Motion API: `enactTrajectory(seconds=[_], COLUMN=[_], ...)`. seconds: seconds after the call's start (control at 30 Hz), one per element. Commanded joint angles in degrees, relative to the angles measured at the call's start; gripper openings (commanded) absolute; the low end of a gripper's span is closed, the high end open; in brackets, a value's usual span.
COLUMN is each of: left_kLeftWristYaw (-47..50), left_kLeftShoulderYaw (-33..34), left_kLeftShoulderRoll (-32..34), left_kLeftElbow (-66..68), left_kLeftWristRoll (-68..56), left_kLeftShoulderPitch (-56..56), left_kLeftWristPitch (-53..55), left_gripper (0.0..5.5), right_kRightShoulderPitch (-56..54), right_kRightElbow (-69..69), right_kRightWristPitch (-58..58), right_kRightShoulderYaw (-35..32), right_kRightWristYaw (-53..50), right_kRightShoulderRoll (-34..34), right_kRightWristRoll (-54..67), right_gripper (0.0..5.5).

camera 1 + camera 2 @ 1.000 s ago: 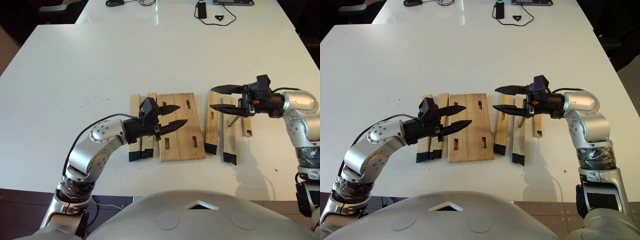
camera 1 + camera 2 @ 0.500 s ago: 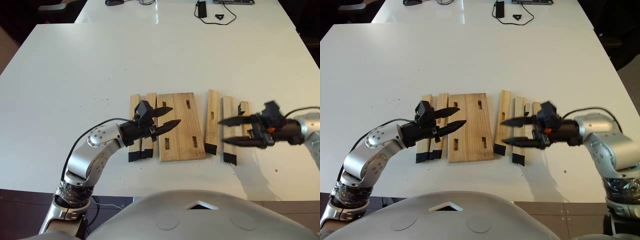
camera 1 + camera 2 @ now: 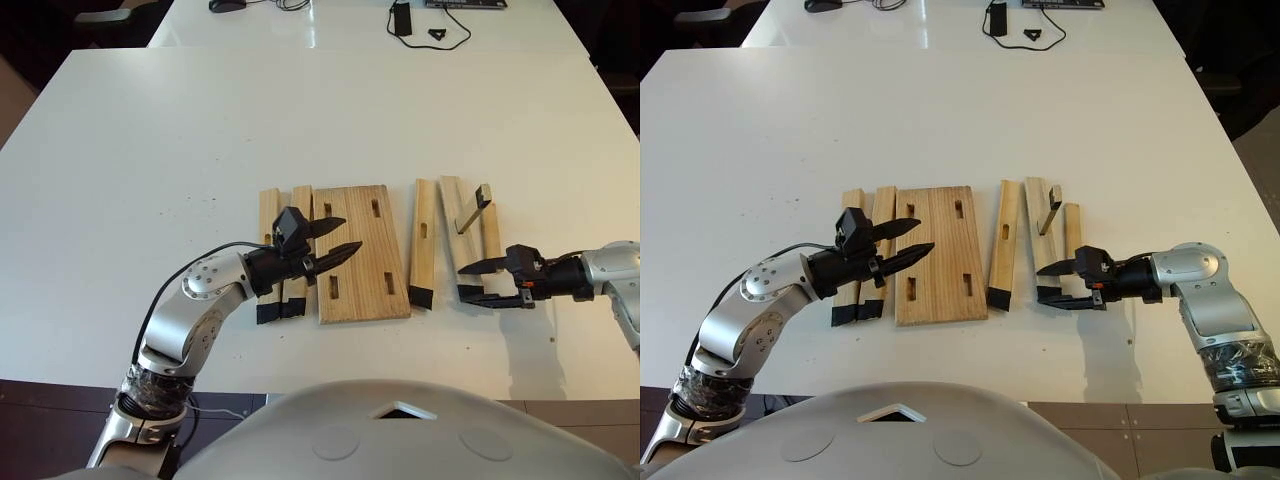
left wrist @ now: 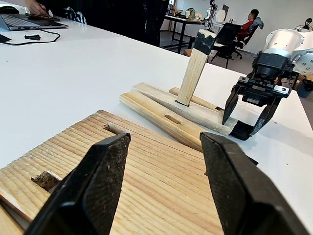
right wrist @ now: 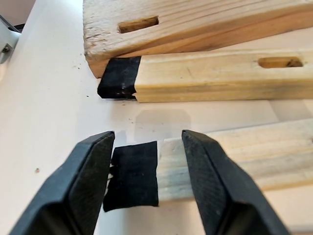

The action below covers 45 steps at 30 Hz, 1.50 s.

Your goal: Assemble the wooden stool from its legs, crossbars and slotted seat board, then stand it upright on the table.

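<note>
The seat board (image 3: 362,252) is found lying flat on the white table (image 3: 300,120), four slots showing in its upper face. Two legs (image 3: 283,255) are laid side by side against its left edge, black-tipped ends towards the robot. To its right a third leg (image 3: 422,243) lies just apart from it, and a fourth leg (image 3: 462,255) lies beyond that, with a further strip (image 3: 492,235) beside it.

The left gripper (image 3: 350,232) is held low over the left part of the seat board, fingers spread and nothing between them.

The right gripper (image 3: 465,282) is set at table level, fingers apart on either side of the fourth leg's black-tipped end; no clamping is seen.

A short crossbar (image 3: 474,208) appears from the head as an oblique piece over the fourth leg. From the left wrist it is seen rising steeply, lower end on that leg; whether it is seated in a slot cannot be told. From the right wrist the black-tipped end (image 5: 132,174) is seen between the fingers (image 5: 88,171).
</note>
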Motion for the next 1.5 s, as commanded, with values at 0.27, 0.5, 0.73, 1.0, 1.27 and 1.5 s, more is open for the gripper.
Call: enactTrajectory(seconds=[0.27,0.5,0.73,1.0,1.27,1.5], left_kLeftWristYaw=[0.9,1.8,3.2,3.7,4.0,4.1], left_kLeftShoulderYaw=[0.3,0.9,0.7,0.3,-0.3,-1.1], left_kLeftShoulderRoll=[-0.2,0.0,-0.4,-0.5,-0.6,-0.5], left_kLeftElbow=[-0.1,-1.1,-2.4,-2.5,-2.2,-1.7], left_kLeftWristRoll=[1.3,1.4,1.5,1.6,2.3,3.4], left_kLeftShoulderPitch=[1.5,3.6,5.6,5.8,5.9,6.2], left_kLeftWristPitch=[-0.7,-0.8,-0.6,-0.5,-0.9,-1.6], left_gripper=[2.66,2.66,2.66,2.66,2.66,2.66], right_kRightShoulderPitch=[-3.2,3.0,2.3,4.0,5.9,5.6], right_kRightElbow=[0.1,-9.9,-20.9,-21.8,-18.9,-16.3], right_kRightWristPitch=[7.3,23.1,39.7,40.5,37.4,36.1], right_kRightShoulderYaw=[-7.9,-9.6,-10.5,-7.7,-4.7,-4.7], right_kRightWristYaw=[-11.1,-22.0,-31.4,-36.5,-38.1,-39.0], right_kRightShoulderRoll=[2.3,5.0,6.2,6.8,7.1,8.9], right_kRightWristRoll=[2.5,4.6,8.0,3.5,-1.0,-1.4], right_gripper=[2.54,3.52,3.71,3.71,3.71,3.71])
